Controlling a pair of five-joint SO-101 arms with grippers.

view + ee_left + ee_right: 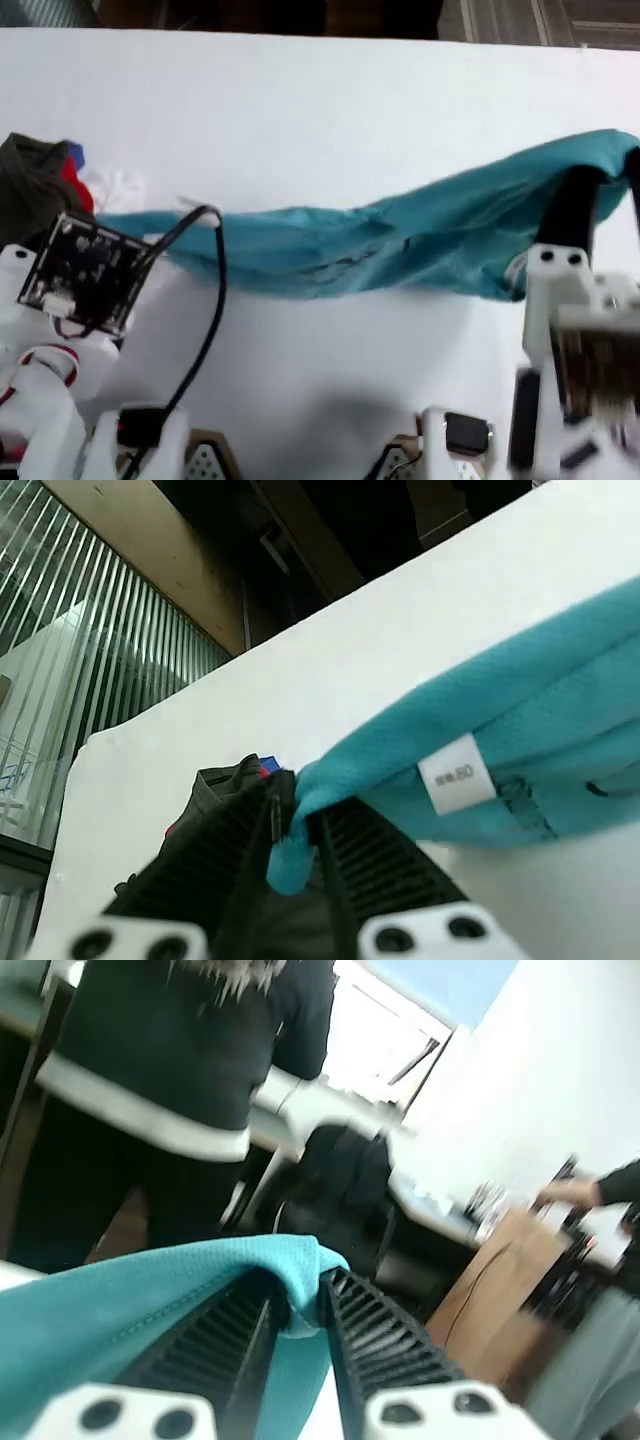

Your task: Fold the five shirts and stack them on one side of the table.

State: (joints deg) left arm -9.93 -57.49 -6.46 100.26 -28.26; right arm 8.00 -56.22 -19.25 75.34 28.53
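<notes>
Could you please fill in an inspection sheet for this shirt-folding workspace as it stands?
Surface: white table, no marks seen.
Job's things: teal shirt stretched between both pincers, its middle sagging onto the table; pile of shirts crumpled beside the left arm.
Clutter: nothing seen.
Grippers: left pincer shut on one end of the teal shirt; right pincer shut on the other end.
Cables: black cable loops from the left arm over the table.
Surroundings: slatted panel beyond the table.

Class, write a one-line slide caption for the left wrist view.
Left gripper pinches the edge of a teal shirt over the white table.
</notes>
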